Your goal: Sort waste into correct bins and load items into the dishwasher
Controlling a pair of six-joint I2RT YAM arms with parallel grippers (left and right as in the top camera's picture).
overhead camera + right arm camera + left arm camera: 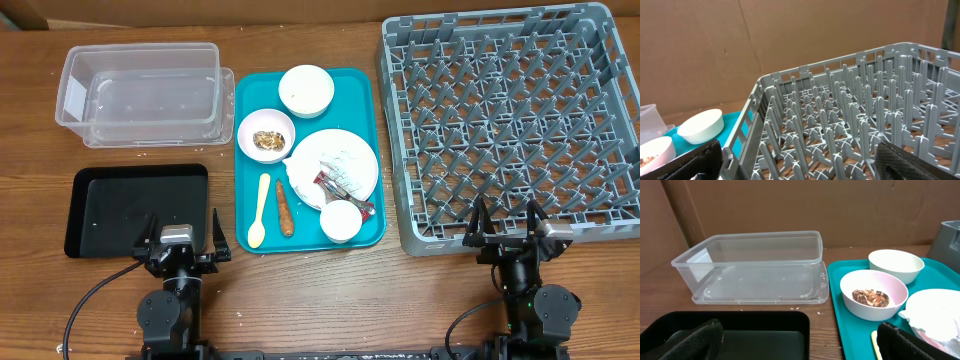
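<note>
A teal tray holds a white bowl, a pale pink bowl with a brown crumbly clump, a large white plate with crumpled napkins and a red wrapper, a small white cup, a yellow spoon and a brown stick. The clear tub and black tray lie left. The grey rack stands right. My left gripper is open at the black tray's near right corner. My right gripper is open at the rack's near edge.
The left wrist view shows the clear tub, the black tray, the pink bowl and the white bowl. The right wrist view shows the rack and the white bowl. Cardboard walls stand behind.
</note>
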